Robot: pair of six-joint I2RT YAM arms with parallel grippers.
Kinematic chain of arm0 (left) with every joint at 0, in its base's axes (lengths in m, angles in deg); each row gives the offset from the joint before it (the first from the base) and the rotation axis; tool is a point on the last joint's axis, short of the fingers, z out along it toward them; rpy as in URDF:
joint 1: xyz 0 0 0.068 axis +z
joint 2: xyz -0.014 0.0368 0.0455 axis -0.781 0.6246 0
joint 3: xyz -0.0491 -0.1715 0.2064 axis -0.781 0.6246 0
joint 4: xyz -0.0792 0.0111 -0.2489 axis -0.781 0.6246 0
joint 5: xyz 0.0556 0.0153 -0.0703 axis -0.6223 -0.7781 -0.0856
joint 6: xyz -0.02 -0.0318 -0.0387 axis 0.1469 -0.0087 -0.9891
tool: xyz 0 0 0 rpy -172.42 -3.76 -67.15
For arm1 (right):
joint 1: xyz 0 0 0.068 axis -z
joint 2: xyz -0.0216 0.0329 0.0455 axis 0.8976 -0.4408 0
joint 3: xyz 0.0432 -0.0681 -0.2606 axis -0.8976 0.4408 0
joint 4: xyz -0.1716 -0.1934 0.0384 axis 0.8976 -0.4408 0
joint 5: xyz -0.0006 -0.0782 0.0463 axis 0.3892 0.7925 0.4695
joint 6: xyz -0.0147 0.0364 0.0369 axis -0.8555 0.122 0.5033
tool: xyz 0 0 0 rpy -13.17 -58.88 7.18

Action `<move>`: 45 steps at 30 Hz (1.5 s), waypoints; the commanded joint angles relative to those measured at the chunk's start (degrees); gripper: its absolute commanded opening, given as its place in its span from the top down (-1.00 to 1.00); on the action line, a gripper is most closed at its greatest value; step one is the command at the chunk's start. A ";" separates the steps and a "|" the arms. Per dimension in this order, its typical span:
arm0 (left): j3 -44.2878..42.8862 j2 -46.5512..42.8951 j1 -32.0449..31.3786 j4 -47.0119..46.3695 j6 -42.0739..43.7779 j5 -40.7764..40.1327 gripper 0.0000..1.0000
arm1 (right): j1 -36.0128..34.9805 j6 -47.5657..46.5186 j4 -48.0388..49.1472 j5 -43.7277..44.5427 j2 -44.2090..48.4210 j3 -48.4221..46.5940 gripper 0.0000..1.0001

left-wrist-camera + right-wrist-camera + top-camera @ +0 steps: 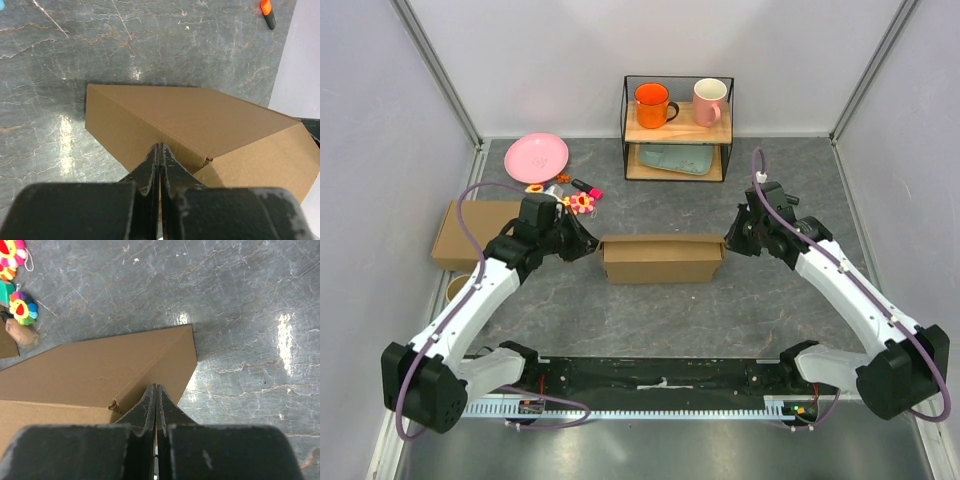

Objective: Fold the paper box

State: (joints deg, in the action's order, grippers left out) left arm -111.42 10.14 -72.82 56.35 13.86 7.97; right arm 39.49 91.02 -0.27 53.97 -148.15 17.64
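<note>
Cardboard fills the middle of the grey marbled table (650, 320): the paper box (663, 258) stands there as a long, shallow brown shape, its long side parallel to the near edge. In the overhead view its top looks closed. An arm reaches in at each short end.

The left gripper (159, 147) meets the box's left end. Its two fingers are pressed flat together with only a hairline seam between them, and nothing shows between the pads. The tips touch the end wall just below the top edge, beside a small gap where two panels meet at the corner.

The right gripper (154, 388) mirrors this at the right end. Its fingers are squeezed together in the same way, with the tips against the end wall near a little notch in the fold. Whether either tip has a sliver of flap pinched cannot be told from the wrist views.

Well to the left lies a second cardboard box (470, 232), partly behind the left arm. Behind it are a pink plate (537, 157) and some flower toys (582, 203). At the back stands a wire shelf (677, 127), with an orange mug (652, 105) and a pink mug (710, 100) on its upper board and a teal dish (678, 158) on the lower one. An orange marker (268, 11) shows at the far edge of the left wrist view.
</note>
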 commanded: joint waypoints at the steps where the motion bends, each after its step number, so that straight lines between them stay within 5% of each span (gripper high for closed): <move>1: -5.94 2.77 -2.00 -7.90 -4.81 17.20 0.93 | -1.05 4.21 6.61 -13.13 -3.96 -1.81 0.99; 7: -8.31 8.30 -0.76 -7.82 -3.67 18.79 0.88 | 1.33 1.23 7.14 -14.81 -9.33 -3.31 0.88; 14: -9.37 8.58 1.70 -5.71 0.19 16.59 0.73 | 2.91 -2.82 5.12 -9.27 -8.02 -4.28 0.46; 45: -0.93 7.78 5.91 2.73 9.42 0.77 0.44 | 3.88 -8.62 1.25 0.84 -7.05 -3.57 0.28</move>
State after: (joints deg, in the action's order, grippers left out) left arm -112.77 17.44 -68.56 59.21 21.03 9.59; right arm 43.01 83.61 -0.49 53.60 -154.75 15.78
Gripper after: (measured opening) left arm 0.267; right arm 0.360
